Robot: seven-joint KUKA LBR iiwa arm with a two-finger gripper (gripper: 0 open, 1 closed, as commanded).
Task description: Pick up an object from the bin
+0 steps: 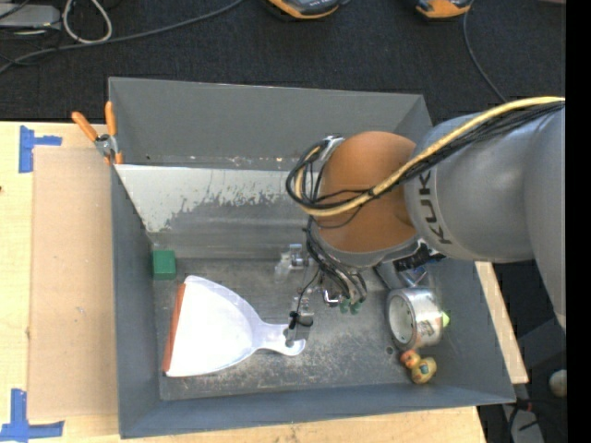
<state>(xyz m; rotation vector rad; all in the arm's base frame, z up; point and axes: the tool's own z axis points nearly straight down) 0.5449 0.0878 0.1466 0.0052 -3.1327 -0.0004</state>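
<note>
One white dustpan lies inside the bin.

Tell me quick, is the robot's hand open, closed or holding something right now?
Hand: cannot be told whether open or closed; it sits over the handle of the white plastic dustpan with an orange edge.

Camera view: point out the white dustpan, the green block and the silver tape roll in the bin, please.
white dustpan (214,326), camera view, on its flat white scoop.
green block (163,264), camera view, on its top face.
silver tape roll (426,315), camera view, on its shiny outer band.
</note>
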